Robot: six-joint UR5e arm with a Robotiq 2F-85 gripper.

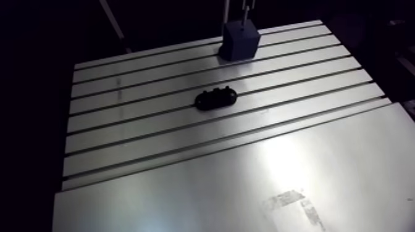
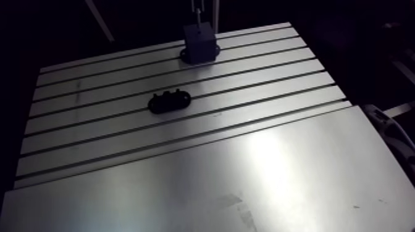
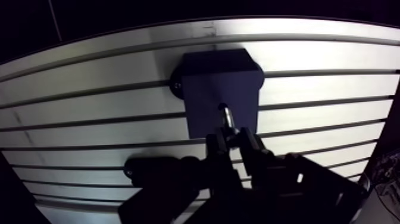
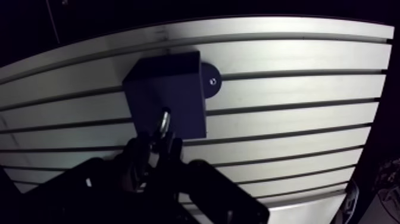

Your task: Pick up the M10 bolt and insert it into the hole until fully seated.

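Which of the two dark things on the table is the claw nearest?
The tall square block at the far edge: the gripper holds a bolt at it. The low oval piece lies mid-table.

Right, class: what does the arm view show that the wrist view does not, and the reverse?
Arm view only: the smooth plate and a clear sight of the black holder. Wrist view only: a close sight of the bolt gripped in the jaws, its tip at the block's top. Both: the block on the slotted table.
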